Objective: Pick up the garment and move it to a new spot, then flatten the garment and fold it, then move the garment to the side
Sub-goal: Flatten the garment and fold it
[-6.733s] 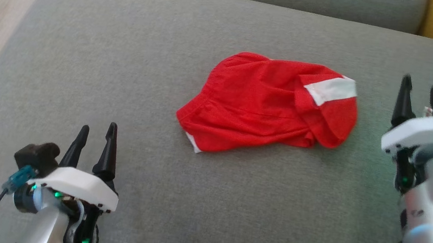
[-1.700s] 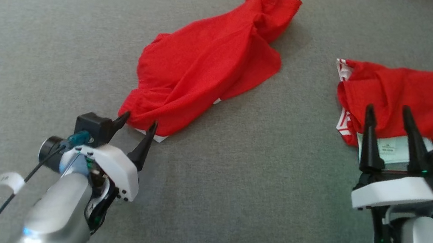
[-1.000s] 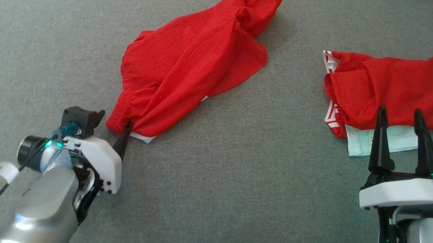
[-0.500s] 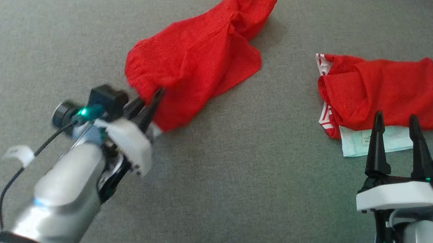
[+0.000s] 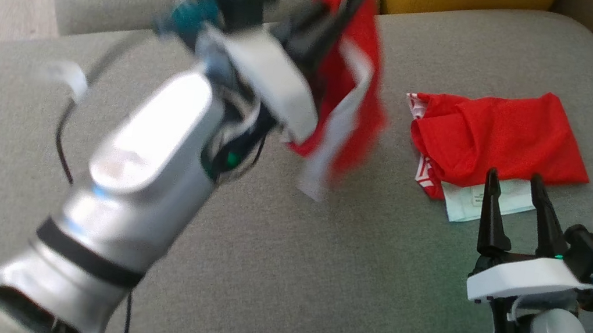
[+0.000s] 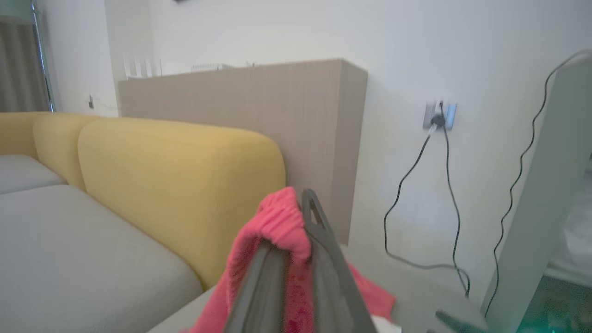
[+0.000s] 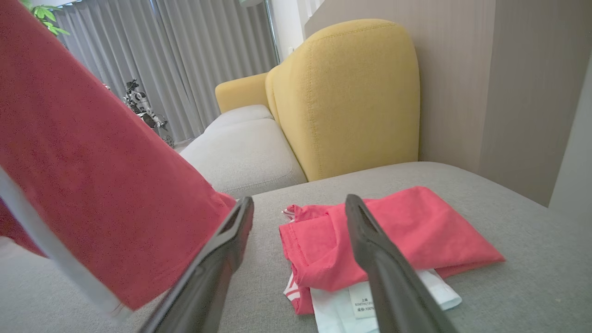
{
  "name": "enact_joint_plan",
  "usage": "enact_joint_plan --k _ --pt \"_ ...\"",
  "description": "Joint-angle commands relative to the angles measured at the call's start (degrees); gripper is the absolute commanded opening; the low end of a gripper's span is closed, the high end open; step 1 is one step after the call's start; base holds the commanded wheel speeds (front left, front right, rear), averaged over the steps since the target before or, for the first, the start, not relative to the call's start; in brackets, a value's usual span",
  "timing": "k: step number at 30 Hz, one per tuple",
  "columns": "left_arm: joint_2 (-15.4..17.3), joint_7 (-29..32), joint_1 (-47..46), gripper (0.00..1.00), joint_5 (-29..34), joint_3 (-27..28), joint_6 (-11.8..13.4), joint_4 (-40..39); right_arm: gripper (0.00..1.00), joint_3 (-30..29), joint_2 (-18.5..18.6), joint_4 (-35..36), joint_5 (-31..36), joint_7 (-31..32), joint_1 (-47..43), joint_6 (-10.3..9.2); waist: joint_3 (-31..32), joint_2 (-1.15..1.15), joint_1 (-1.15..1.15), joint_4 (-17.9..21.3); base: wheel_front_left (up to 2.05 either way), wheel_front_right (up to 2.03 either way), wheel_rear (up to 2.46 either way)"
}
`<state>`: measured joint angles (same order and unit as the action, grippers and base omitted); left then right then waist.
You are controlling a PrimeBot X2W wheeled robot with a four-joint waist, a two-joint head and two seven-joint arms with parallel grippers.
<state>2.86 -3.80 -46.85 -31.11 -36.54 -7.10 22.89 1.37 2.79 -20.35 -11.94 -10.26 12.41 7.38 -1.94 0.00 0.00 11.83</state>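
Red cloth hangs in the upper middle of the head view. This is the garment [image 5: 365, 100], blurred, with a white stripe [image 5: 345, 115] running down it. The left pincer [image 5: 350, 1] is clenched on its top edge, and the pale left forearm slants up from the lower left of the frame. The garment is held above the grey sofa cushion [image 5: 314, 281]; whether its lowest tip touches the cushion cannot be told.

In the left wrist view the cloth [image 6: 277, 226] is bunched over one dark finger. The other finger [image 6: 319, 231] stands bare just beside it, with a yellow backrest [image 6: 185, 185] behind at centre left.

At the lower right of the head view the right pincer [image 5: 513, 181] is released. Its two fingers are spread and point up the frame. Just beyond their tips, at the right of the frame, a folded red cloth [image 5: 504, 136] lies flat on the cushion. A white piece with a label [image 5: 461, 206] sticks out from under its near edge.

In the right wrist view that folded cloth [image 7: 416, 231] lies at centre right, partly behind the right-hand finger, and the label piece [image 7: 342, 305] shows between the two fingers. The hanging garment [image 7: 92, 162] covers the left side of that frame, well apart from the folded cloth, and its white stripe [image 7: 46, 245] shows at the lower left.
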Motion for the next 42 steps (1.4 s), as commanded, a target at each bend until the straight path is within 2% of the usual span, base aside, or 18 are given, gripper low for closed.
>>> enact_joint_plan --k 1,5,8,9,13,18,22,26,27,28,36,42 --pt "0.64 0.03 -4.9 0.0 -2.02 3.83 0.71 -2.64 1.0 1.64 0.09 1.49 -0.39 -1.01 3.31 0.11 0.39 0.0 0.0 0.29 0.0 0.0 0.0" --pt "0.64 -1.72 -7.22 0.0 -3.58 7.43 4.95 -2.04 1.0 1.77 0.09 1.19 -0.44 -1.35 3.89 0.11 -0.03 0.0 0.0 -0.29 0.0 0.0 0.0" --pt "3.3 -2.1 -5.85 0.0 -2.91 8.39 6.05 0.57 1.0 1.74 0.09 1.29 -0.21 -1.43 4.06 0.11 -0.87 0.0 0.0 -1.43 0.0 0.0 0.0" --pt "3.3 -2.1 -5.85 0.0 -2.91 8.39 6.05 0.57 1.0 1.74 0.09 1.29 -0.21 -1.43 4.06 0.11 -0.87 0.0 0.0 -1.43 0.0 0.0 0.0" --pt "7.97 -2.53 -0.38 0.0 -2.02 8.17 5.86 5.28 1.0 1.37 0.09 1.47 0.6 -1.21 4.13 0.11 -2.01 0.0 0.0 -3.08 0.0 0.0 0.0" --pt "12.79 -3.55 7.98 0.0 -1.47 6.62 4.0 12.15 1.0 1.22 0.09 2.1 1.42 -0.59 4.68 0.11 -3.53 0.0 0.0 -4.75 0.0 0.0 0.0" --pt "14.12 -5.49 12.01 0.0 -1.7 5.89 2.88 16.6 1.0 1.0 0.09 2.56 2.25 0.02 5.01 0.11 -4.07 0.0 0.0 -6.0 0.0 0.0 0.0" --pt "13.36 -7.38 13.73 0.0 -2.39 5.45 2.04 19.3 1.0 1.07 0.09 2.81 3.0 0.9 4.99 0.11 -4.16 0.0 0.0 -7.23 0.0 0.0 0.0" --pt "12.91 -7.81 13.97 0.23 -2.72 5.43 1.82 19.69 1.0 1.19 0.09 2.83 3.15 1.18 4.93 0.11 -4.15 0.0 0.0 -7.54 0.0 0.0 0.0" --pt "12.47 -8.19 14.13 1.0 -3.04 5.46 1.66 20.05 1.0 1.36 0.09 2.85 3.28 1.47 4.84 0.11 -4.12 0.0 0.0 -7.86 0.0 0.0 0.0" --pt "10.47 -10.93 15.33 1.0 -4.82 8.46 1.42 19.52 1.0 1.51 0.09 3.88 5.35 3.37 3.0 0.11 -2.68 0.0 0.0 -10.78 0.0 0.0 0.0" --pt "11.23 -11.17 20.95 1.0 -3.64 14.52 3.46 10.12 1.0 0.55 0.09 4.94 5.0 3.91 0.4 0.11 -1.46 0.0 0.0 -12.13 0.0 0.0 0.0"
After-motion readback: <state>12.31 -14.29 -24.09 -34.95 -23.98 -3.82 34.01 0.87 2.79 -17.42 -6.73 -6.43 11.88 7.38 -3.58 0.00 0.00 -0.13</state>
